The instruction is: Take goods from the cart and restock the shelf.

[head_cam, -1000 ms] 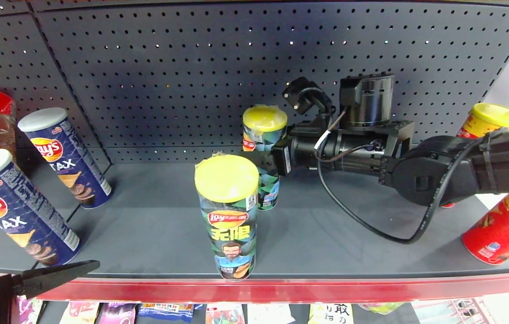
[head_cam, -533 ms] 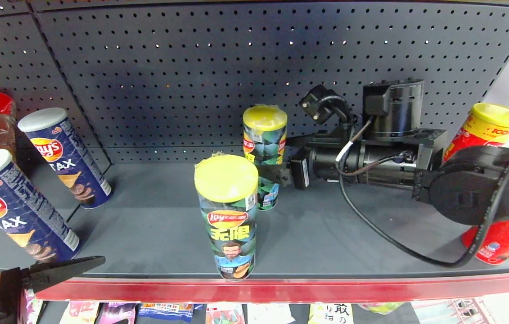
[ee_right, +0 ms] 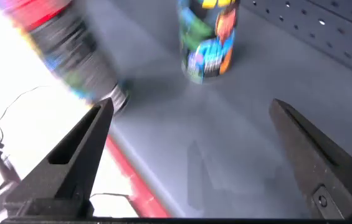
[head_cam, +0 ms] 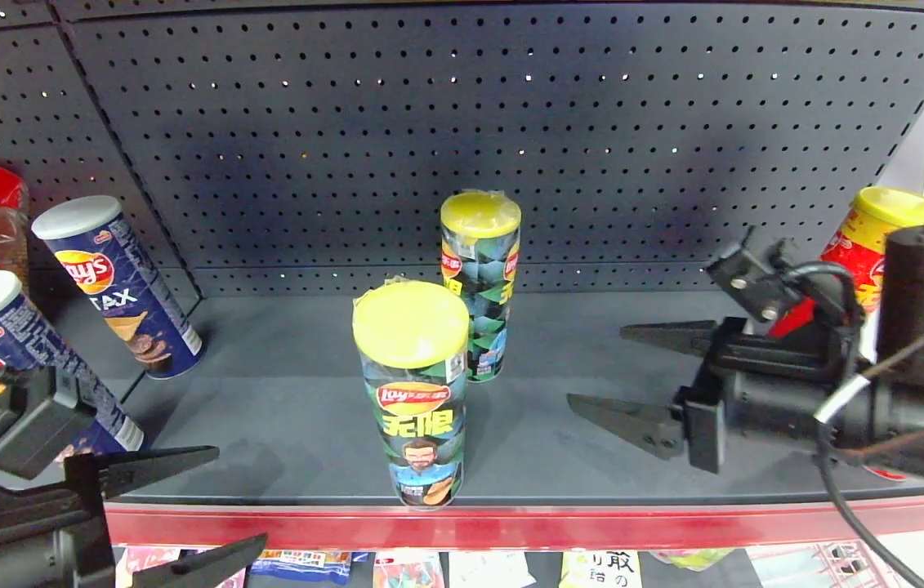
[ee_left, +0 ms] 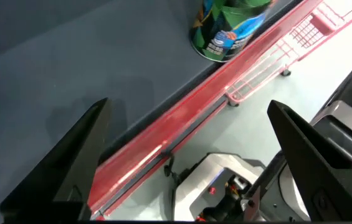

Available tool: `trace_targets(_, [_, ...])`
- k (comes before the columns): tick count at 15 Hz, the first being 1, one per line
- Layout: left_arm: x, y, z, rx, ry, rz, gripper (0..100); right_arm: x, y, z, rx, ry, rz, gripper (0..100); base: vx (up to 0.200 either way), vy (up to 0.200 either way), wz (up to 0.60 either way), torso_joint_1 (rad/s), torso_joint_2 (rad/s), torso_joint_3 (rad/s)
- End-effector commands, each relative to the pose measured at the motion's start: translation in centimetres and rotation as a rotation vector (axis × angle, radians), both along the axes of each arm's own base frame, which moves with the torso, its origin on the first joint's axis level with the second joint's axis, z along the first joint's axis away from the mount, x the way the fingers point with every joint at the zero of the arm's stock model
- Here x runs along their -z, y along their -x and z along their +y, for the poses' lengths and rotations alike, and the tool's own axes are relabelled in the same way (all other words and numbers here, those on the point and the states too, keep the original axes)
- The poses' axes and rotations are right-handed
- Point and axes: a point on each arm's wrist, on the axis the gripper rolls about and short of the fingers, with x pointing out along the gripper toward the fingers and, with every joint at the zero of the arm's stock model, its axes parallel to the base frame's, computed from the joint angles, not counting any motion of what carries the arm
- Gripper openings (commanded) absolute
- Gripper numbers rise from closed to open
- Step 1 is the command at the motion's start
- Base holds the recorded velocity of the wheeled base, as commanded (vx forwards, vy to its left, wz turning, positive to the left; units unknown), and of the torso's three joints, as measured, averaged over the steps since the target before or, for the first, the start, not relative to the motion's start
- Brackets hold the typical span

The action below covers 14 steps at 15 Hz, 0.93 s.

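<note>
Two green chip cans with yellow lids stand upright on the grey shelf (head_cam: 592,457). The front can (head_cam: 417,392) is near the red edge, and the rear can (head_cam: 479,286) is behind it, close to the pegboard. My right gripper (head_cam: 599,366) hangs open over the shelf to the right of both cans, touching neither. In the right wrist view its fingers (ee_right: 191,102) frame bare shelf, with the rear can (ee_right: 207,40) beyond and the front can (ee_right: 76,56) blurred. My left gripper (head_cam: 241,494) is open at the shelf's front left edge, and in its own view (ee_left: 188,106) it holds nothing.
Two blue cans (head_cam: 114,286) (head_cam: 12,376) lean at the left. A red can with a yellow lid (head_cam: 886,224) stands at the right, behind my right arm. The shelf's red front lip (head_cam: 511,527) runs across, with snack bags (head_cam: 396,567) below. A pink wire cart (ee_left: 288,50) is beneath.
My right gripper has drawn back from the rear green can toward the front right, leaving the can standing. My left gripper has moved slightly right along the shelf's front edge.
</note>
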Motion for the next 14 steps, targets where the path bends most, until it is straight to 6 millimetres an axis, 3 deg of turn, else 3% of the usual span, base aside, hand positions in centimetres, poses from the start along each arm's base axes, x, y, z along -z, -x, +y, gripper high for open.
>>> trace_targets(1, [0.6, -2.4, -0.8, 0.019, -0.021, 0.07, 100, -0.9, 5.6, -4.1, 0.008, -0.061, -0.091, 100, 0.0, 0.0, 0.0, 0.0, 0.0, 0.0])
trace_targets(3, [0.8, -3.6, -1.5, 0.044, -0.033, 0.094, 100, -0.6, 8.9, -6.6, 0.013, -0.103, -0.15, 100, 0.0, 0.0, 0.0, 0.0, 0.0, 0.0])
trace_targets(5, [1.4, -4.2, -2.2, 0.085, -0.059, 0.114, 100, -0.3, 11.0, -8.5, 0.073, -0.136, -0.212, 100, 0.0, 0.0, 0.0, 0.0, 0.0, 0.0])
trace_targets(10, [2.5, -6.6, -3.2, 0.107, -0.115, 0.143, 100, -0.9, 12.6, -11.2, 0.311, -0.219, -0.265, 100, 0.0, 0.0, 0.0, 0.0, 0.0, 0.0])
trace_targets(14, [2.3, -8.4, -3.8, 0.089, -0.13, 0.138, 100, -0.9, 12.9, -11.6, 0.343, -0.233, -0.263, 100, 0.0, 0.0, 0.0, 0.0, 0.0, 0.0])
